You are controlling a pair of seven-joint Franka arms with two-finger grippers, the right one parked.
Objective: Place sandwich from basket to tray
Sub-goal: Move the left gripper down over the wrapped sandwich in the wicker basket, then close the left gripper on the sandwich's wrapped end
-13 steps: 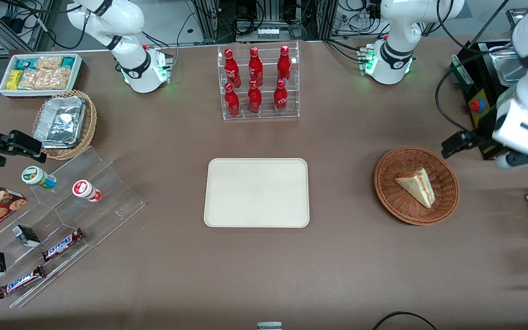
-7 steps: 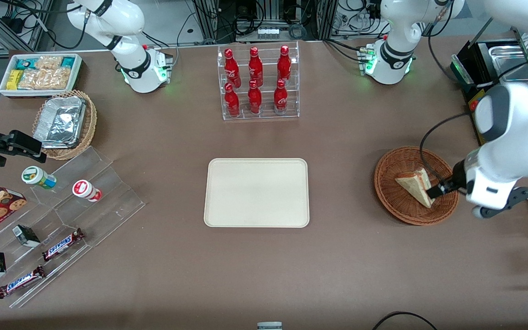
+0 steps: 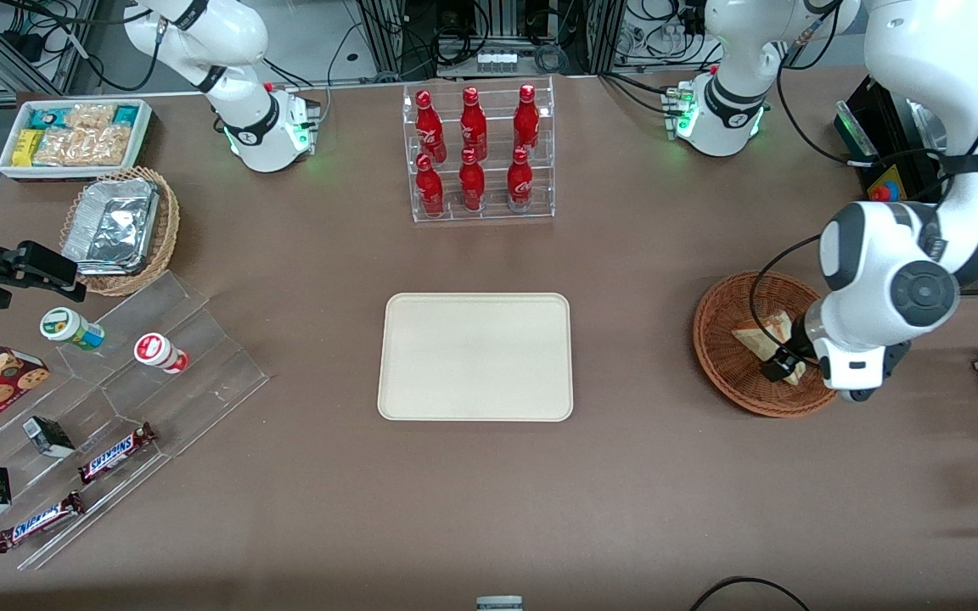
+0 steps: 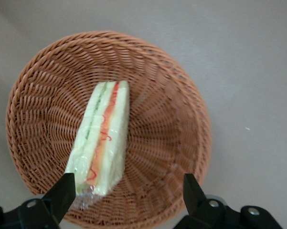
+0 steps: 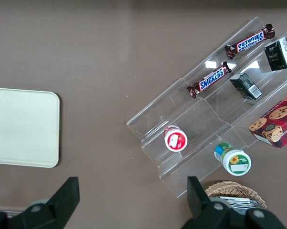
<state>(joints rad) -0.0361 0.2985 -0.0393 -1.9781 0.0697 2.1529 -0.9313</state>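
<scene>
We see the left arm's gripper (image 4: 126,195) poised over the basket (image 3: 722,356) toward the working arm's end of the desk (image 3: 625,475), its fingers (image 4: 62,193) spread wide and closed on nothing. The sandwich (image 4: 101,138) lies in the basket (image 4: 181,124), its red and green filling facing up, with one finger just beside its end. The tray (image 3: 475,356) sits bare at mid-desk, well apart.

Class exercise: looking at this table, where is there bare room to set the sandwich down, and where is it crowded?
The tray is bare all over, with open table between it and the basket. The basket is crowded: the sandwich lies in it and the open gripper hangs right above. The acrylic steps toward the parked arm's end are cluttered with snacks.
</scene>
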